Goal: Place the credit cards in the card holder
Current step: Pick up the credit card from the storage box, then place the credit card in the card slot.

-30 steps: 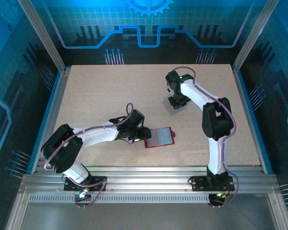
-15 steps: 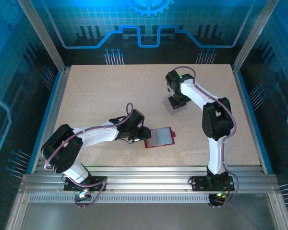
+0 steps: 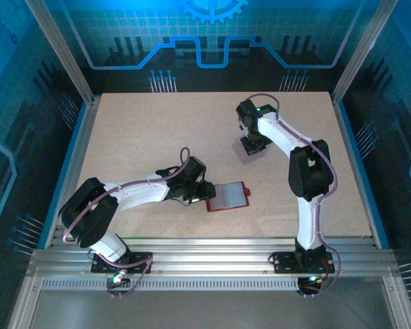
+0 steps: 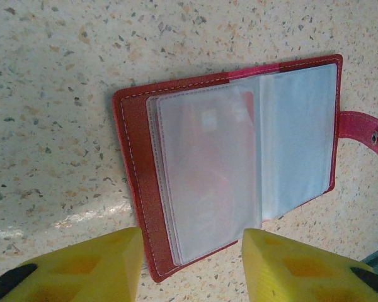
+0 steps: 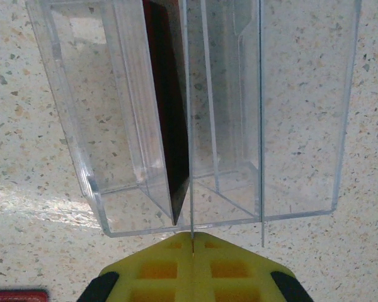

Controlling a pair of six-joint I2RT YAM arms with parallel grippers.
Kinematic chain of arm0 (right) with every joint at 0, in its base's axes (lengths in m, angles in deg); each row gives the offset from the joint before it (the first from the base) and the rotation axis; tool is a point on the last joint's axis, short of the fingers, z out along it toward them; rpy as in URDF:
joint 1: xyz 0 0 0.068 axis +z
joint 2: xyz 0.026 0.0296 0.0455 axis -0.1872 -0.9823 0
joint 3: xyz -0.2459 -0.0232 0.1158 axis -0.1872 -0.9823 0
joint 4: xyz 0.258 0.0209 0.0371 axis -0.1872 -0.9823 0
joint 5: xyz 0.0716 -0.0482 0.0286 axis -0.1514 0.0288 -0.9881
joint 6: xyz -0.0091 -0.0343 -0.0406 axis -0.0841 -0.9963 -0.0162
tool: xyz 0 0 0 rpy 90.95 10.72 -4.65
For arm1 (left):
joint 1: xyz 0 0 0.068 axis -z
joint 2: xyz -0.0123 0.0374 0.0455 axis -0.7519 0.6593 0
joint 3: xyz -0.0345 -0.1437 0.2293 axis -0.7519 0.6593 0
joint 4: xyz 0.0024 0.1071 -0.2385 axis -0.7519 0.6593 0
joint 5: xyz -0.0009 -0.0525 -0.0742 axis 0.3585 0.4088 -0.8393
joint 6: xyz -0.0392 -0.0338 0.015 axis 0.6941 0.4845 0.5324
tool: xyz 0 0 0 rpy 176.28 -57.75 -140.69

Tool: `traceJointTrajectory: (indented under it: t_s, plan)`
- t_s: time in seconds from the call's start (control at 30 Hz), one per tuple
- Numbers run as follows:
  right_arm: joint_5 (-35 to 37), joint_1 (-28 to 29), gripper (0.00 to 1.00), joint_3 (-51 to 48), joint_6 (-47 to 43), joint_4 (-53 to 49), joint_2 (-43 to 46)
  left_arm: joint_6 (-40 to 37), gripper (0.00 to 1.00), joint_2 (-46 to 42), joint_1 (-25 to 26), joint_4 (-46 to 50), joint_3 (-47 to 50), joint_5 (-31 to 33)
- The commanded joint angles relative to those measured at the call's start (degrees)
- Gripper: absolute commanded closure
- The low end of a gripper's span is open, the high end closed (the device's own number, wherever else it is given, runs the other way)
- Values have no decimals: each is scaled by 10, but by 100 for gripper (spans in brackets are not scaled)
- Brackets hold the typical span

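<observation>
Top view: left claw (image 3: 208, 193) beside the open card holder (image 3: 228, 196) on the worktop (image 3: 137, 137); right claw (image 3: 251, 146) at a clear box (image 3: 244, 153). Left wrist: claw half-open, empty, straddling the holder's edge. Right wrist: claw closed, pinching an edge-on credit card (image 5: 191, 223).

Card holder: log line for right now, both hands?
card holder: lying open | left hand: open, over its near edge | right hand: shut on credit card edge, at clear box
</observation>
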Motion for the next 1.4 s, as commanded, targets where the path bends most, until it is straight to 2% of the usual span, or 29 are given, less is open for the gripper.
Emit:
traceJointTrajectory:
  t_s: [0.0, 0.57, 0.87, 1.03, 1.37]
  plan:
    - [12, 9, 100, 11, 8, -13, 34, -1, 53, -2, -3, 5, 1, -8]
    - [36, 30, 100, 5, 21, -6, 77, -4, 53, -4, -3, 14, -5, -4]
    - [46, 62, 100, -38, 48, -4, 174, -5, 53, -8, -3, 15, -2, -3]
    - [13, 89, 100, -109, 75, -1, 241, -4, 53, -16, -3, 15, 2, -2]
    - [-138, 182, 100, -327, 183, 61, 381, -5, 52, -13, 4, 7, 8, -1]
